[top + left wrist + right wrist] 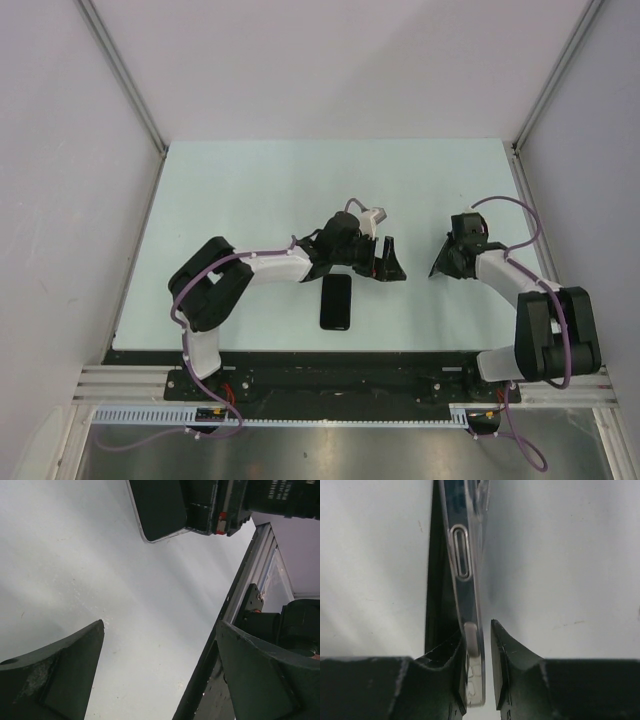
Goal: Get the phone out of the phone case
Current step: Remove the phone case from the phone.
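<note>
Overhead, a fixed camera looks steeply down on the whole table (pixel 250 190) from its near side. The right wrist camera sits low and close; the left one looks toward the right arm, away from the phone (pixel 157 507).

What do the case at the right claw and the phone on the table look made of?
Case: likely clear plastic or silicone, glossy; light passes through its edge, and its button covers look moulded. Phone: dark smooth face, possibly glass, with a thin bright rim, maybe metal.
</note>
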You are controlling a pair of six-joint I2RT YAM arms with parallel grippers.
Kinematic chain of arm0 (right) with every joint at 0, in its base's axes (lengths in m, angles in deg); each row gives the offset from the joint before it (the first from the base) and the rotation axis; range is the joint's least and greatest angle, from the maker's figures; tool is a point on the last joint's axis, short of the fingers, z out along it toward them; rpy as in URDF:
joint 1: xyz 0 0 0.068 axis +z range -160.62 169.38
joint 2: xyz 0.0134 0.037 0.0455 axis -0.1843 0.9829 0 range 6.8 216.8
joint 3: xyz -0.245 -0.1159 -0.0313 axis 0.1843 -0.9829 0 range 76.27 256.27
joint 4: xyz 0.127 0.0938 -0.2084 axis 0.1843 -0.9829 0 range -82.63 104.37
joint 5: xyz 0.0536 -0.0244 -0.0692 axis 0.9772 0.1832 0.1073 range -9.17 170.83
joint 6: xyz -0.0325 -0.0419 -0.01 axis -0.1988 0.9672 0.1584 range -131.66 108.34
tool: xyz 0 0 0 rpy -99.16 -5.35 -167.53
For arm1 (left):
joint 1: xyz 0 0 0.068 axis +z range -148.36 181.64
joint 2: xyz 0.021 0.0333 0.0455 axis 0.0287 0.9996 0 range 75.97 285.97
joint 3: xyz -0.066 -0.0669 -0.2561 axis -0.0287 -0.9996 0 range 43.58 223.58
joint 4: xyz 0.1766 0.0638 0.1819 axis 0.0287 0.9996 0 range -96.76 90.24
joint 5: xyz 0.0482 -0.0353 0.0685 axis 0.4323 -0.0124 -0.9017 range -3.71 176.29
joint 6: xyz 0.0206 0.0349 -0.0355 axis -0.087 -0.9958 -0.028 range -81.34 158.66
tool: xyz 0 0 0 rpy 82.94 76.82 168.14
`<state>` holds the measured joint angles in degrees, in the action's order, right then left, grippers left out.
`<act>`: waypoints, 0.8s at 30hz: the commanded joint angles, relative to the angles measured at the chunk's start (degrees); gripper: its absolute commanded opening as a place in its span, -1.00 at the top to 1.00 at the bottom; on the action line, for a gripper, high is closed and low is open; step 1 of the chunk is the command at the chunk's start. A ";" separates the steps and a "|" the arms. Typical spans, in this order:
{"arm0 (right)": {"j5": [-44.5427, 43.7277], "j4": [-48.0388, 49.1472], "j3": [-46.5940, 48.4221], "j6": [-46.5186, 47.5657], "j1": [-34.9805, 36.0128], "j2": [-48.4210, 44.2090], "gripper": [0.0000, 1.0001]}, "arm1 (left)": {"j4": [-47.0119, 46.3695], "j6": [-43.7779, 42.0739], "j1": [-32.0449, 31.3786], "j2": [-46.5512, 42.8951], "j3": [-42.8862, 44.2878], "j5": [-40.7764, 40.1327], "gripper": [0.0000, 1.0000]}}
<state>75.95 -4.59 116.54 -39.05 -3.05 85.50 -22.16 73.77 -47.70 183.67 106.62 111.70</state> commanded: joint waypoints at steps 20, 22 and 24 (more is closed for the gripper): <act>9.19 7.45 -1.43 -1.08 -2.12 12.97 0.18 | -0.51 -2.77 -0.67 2.42 5.24 -2.12 -0.88; 9.46 7.27 -1.42 -1.08 -2.39 12.80 0.13 | -0.77 -2.42 -0.93 2.95 5.77 -1.42 -0.87; 9.28 7.27 -1.42 -1.17 -2.39 12.80 0.13 | -1.12 -2.15 -0.93 2.96 5.68 -1.33 -0.87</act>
<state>83.44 5.98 117.53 -41.24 -5.89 94.02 -21.77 72.64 -47.98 186.03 110.19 109.92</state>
